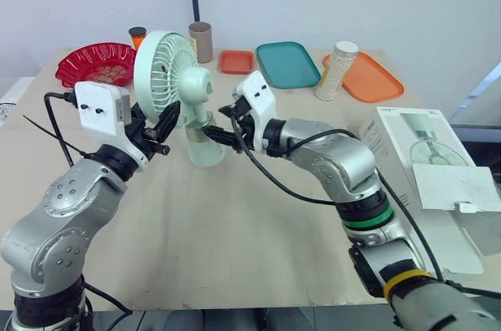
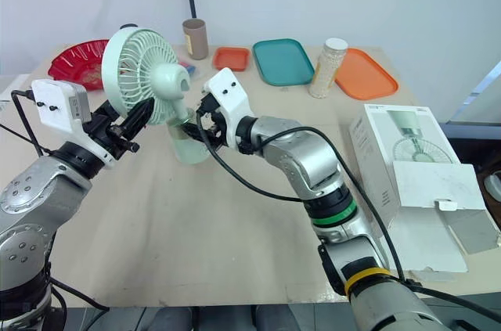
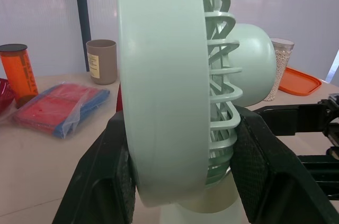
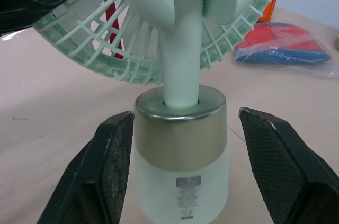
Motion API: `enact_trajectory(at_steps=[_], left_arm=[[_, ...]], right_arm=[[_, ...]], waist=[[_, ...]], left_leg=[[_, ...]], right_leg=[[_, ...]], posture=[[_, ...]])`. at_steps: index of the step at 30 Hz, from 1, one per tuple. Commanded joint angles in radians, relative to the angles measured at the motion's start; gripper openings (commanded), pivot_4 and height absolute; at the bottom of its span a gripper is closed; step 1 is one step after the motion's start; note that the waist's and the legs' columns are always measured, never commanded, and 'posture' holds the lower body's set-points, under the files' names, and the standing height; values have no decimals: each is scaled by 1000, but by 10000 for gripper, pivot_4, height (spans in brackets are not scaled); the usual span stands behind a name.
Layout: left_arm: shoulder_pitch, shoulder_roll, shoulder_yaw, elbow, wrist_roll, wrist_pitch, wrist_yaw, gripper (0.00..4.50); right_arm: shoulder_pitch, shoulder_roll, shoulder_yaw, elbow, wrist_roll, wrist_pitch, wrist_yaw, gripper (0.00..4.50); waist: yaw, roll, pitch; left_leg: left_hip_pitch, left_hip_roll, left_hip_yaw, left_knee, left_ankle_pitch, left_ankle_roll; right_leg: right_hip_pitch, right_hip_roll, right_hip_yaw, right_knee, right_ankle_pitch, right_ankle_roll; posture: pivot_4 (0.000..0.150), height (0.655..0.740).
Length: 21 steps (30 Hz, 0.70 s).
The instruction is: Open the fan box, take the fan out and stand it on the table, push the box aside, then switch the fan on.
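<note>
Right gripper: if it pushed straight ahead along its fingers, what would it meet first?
The fan, at its base, which stands between the right gripper's open fingers without visibly touching them. Going on, the base would likely meet the gripper's palm.

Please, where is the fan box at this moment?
In the head views the fan box lies at the right edge of the table, nearer the robot than the orange tray and well apart from the fan.
</note>
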Motion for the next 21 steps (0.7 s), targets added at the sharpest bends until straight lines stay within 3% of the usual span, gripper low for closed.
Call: enact_trajectory(at_steps=[1, 21], left_arm=[[-19, 5, 25, -50, -12, -23, 1, 19043], [-17, -13, -2, -61, -12, -20, 19, 19043]], right_arm=[[-30, 17, -16, -4, -26, -31, 17, 32493], [-59, 100, -37, 59, -92, -76, 48, 32493]], waist=[[0, 0, 0], [-1, 0, 0]], left_leg=[[0, 0, 0, 0, 0, 0], [0, 0, 0, 0, 0, 0]], right_leg=[[0, 0, 0, 0, 0, 0], [0, 0, 0, 1, 0, 0]], posture=[[1500, 7400], [1500, 7400]])
